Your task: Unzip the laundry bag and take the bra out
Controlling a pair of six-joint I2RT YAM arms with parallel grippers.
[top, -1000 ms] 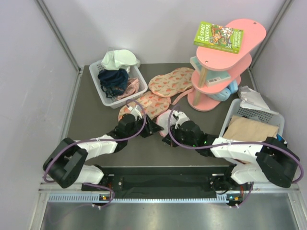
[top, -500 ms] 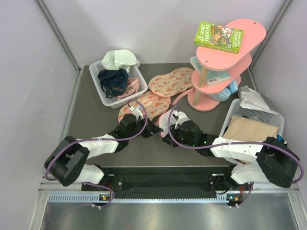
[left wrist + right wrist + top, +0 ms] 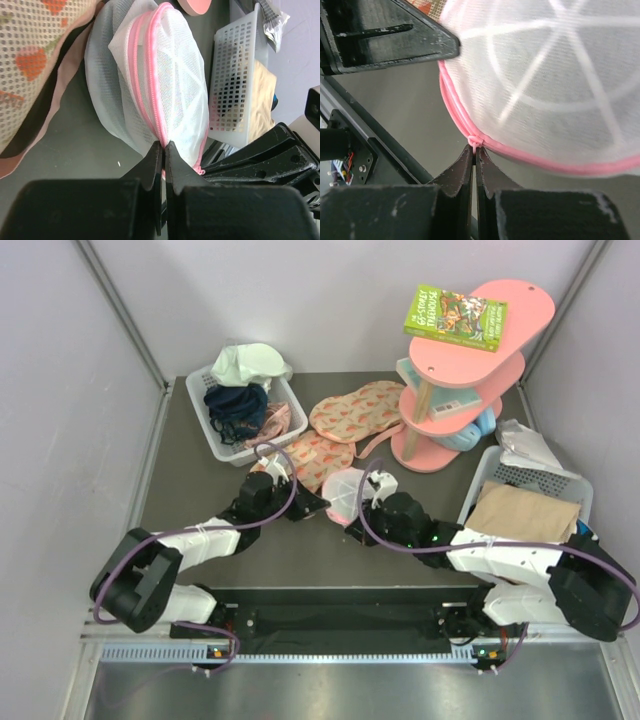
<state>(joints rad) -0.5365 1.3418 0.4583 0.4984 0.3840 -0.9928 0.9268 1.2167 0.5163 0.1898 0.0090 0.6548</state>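
Your right gripper (image 3: 474,150) has its 2 black fingers pinched together on the pink zip trim (image 3: 454,106) of the round white mesh laundry bag (image 3: 560,75), at a small pink knot. A scuffed black metal wedge (image 3: 390,40) sits upper left, above the dark grey tabletop (image 3: 405,110).

Both arms are stretched out low over the bench (image 3: 185,490), angled inward so the wrists nearly meet mid-bench. The L arm is folded at the elbow near its base, w/ the forearm run toward centre. The left pincer (image 3: 163,145) is shut tight, its tips pinched on the pink zip trim of the laundry bag (image 3: 175,85). The R arm is laid in from the right side. The right pincer (image 3: 475,148) is clamped shut too, nipped on the bag's pink edge. The pincers are pointed at each other, close but apart.
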